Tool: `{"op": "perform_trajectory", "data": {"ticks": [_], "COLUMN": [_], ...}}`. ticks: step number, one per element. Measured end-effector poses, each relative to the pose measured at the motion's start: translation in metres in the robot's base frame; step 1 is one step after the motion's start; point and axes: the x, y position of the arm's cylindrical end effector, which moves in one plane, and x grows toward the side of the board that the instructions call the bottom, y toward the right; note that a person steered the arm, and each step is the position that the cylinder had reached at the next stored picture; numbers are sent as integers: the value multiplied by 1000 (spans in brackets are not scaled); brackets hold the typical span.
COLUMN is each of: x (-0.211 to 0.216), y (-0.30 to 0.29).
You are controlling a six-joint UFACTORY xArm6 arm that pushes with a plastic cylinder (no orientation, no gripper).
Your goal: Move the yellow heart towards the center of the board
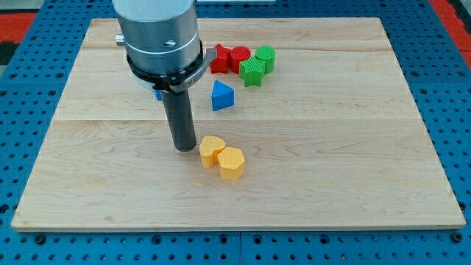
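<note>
The yellow heart (212, 149) lies on the wooden board (331, 147), a little below and left of its middle. A yellow hexagon block (231, 163) touches it on its lower right. My tip (183, 148) is at the end of the dark rod, just to the left of the yellow heart, close to it or touching it.
A blue triangular block (221, 96) lies above the heart. A red star-like block (218, 59), a red cylinder (239, 57), a green star-like block (252, 71) and a green cylinder (266, 58) cluster near the top. Another blue block (158, 94) is mostly hidden behind the arm.
</note>
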Motion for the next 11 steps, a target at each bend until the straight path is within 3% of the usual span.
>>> {"op": "perform_trajectory", "data": {"ticks": [4,7,11], "x": [6,58,-1], "y": [-36,24,40]}}
